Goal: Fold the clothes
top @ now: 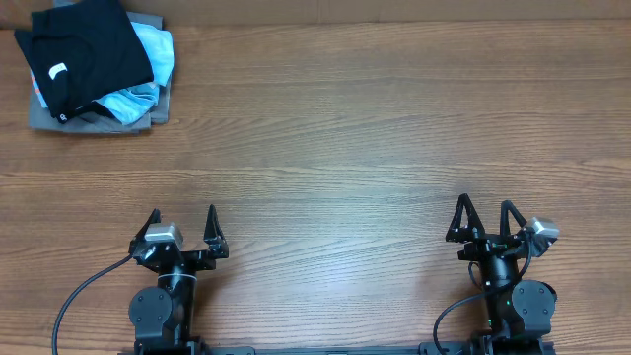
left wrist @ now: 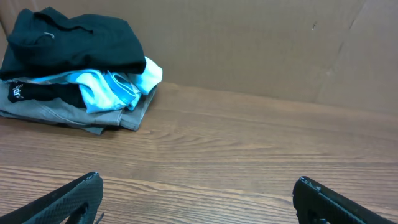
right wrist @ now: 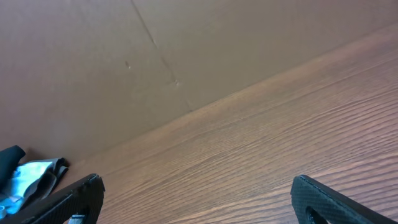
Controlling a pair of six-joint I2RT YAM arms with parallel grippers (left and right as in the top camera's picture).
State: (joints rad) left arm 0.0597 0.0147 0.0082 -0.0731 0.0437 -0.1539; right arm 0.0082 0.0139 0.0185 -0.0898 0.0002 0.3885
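Note:
The black T-shirt [top: 84,54] lies bunched on top of a pile at the table's far left corner, a small white label showing. It also shows in the left wrist view [left wrist: 71,40] at the upper left. My left gripper [top: 183,225] is open and empty near the front edge, far from the pile; its fingers frame bare wood in the left wrist view [left wrist: 198,196]. My right gripper [top: 485,217] is open and empty at the front right, also over bare wood in the right wrist view [right wrist: 198,196].
Under the black shirt lie a light blue shirt [top: 148,69] and a grey folded garment [top: 94,120]. A brown cardboard wall [left wrist: 261,43] stands along the table's far edge. The wooden table [top: 375,148] stretches between the arms and the pile.

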